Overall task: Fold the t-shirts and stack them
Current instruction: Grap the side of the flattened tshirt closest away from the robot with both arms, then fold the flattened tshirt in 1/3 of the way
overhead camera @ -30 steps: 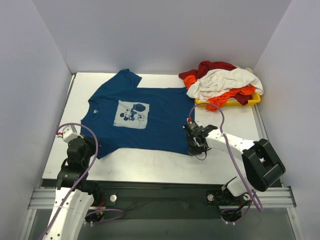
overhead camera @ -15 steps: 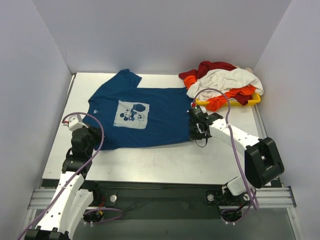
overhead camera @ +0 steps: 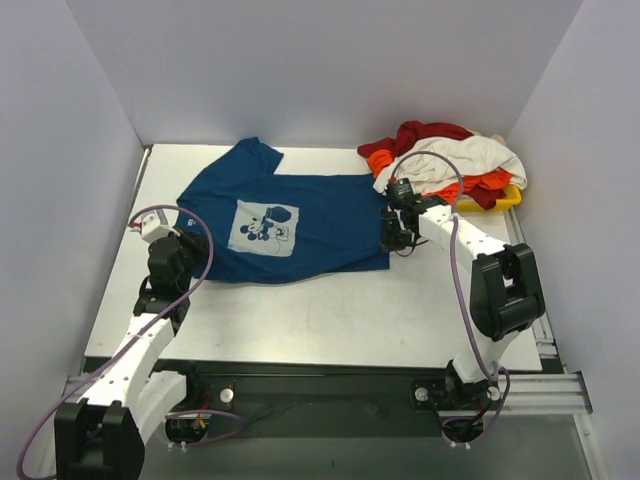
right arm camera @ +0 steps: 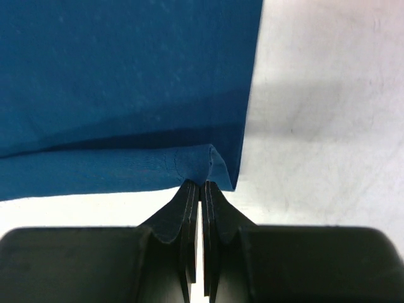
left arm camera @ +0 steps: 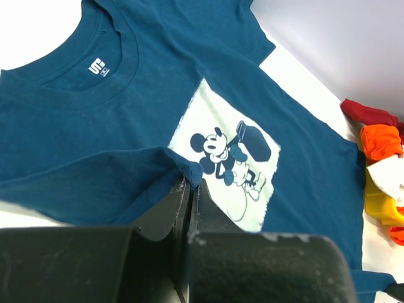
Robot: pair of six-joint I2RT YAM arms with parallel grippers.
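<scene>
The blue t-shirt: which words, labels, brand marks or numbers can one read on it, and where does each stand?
On the neck label, printed in white inside the collar of the blue t-shirt: a small square mark with tiny signs beside it, too small and blurred to read.
On the pale square print: a cartoon mouse and a big dark shape beside it, no words.
No other text shows on it.

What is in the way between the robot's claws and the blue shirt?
Nothing that shows. The left gripper and the right gripper are both shut on the blue shirt's near edge. Nothing lies on top of the shirt, and the pile of other shirts sits off to the right.
</scene>
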